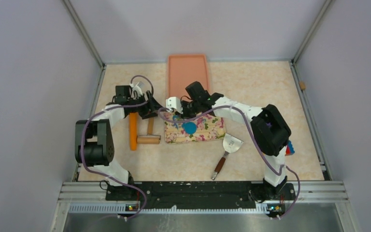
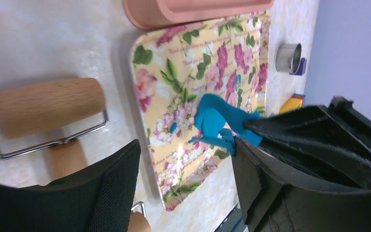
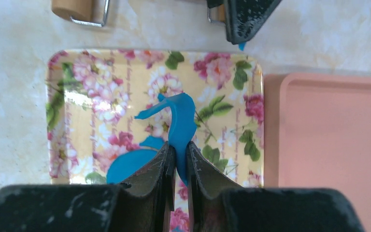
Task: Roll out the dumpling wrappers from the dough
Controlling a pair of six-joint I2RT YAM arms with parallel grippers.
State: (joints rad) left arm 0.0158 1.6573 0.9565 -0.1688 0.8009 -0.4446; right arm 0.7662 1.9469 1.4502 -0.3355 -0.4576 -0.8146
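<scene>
My right gripper is shut on a ragged strip of blue dough, which stands up from the floral tray with its far end curled over. Beside the fingers a round blue dumpling wrapper lies flat on the tray, partly hidden by a finger of my right gripper. From above, the wrapper sits mid-tray, with the right gripper just behind it. In the left wrist view the dough hangs from the right gripper's black tips. My left gripper stands open beside the tray's far left corner, holding nothing.
A wooden roller and an orange-handled tool lie left of the tray. A pink tray lies behind it. A spatula lies to its right. A metal ring cutter, a purple block and a toy brick lie beyond.
</scene>
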